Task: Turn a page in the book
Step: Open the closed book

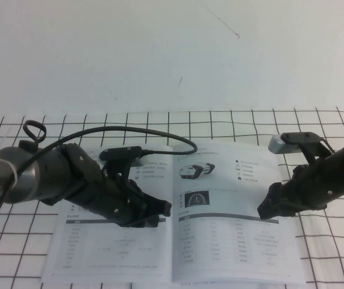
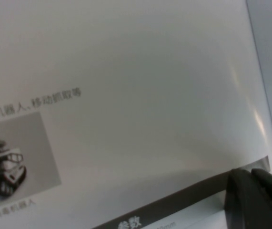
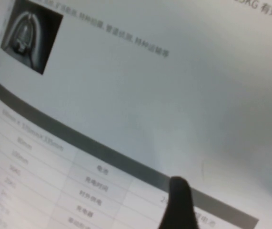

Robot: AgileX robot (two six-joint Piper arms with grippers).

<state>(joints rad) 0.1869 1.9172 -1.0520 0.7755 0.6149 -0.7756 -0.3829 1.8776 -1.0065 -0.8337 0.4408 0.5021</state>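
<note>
The book (image 1: 93,247) lies open and flat on the gridded table. Its right-hand page (image 1: 238,241) carries a dark machine photo, an icon column, a small dark photo and a grey-headed table. My left gripper (image 1: 162,211) is low over the left page, close to the spine. Its fingers (image 2: 257,195) are together against the paper at a grey bar. My right gripper (image 1: 267,211) hangs just above the right page's outer half. One of its fingers (image 3: 178,202) shows over the grey table header (image 3: 102,155), with nothing held.
A white cover with a black grid (image 1: 328,253) lies under the book. A black cable (image 1: 159,133) loops from the left arm over the book's top edge. A plain white wall (image 1: 172,48) stands behind.
</note>
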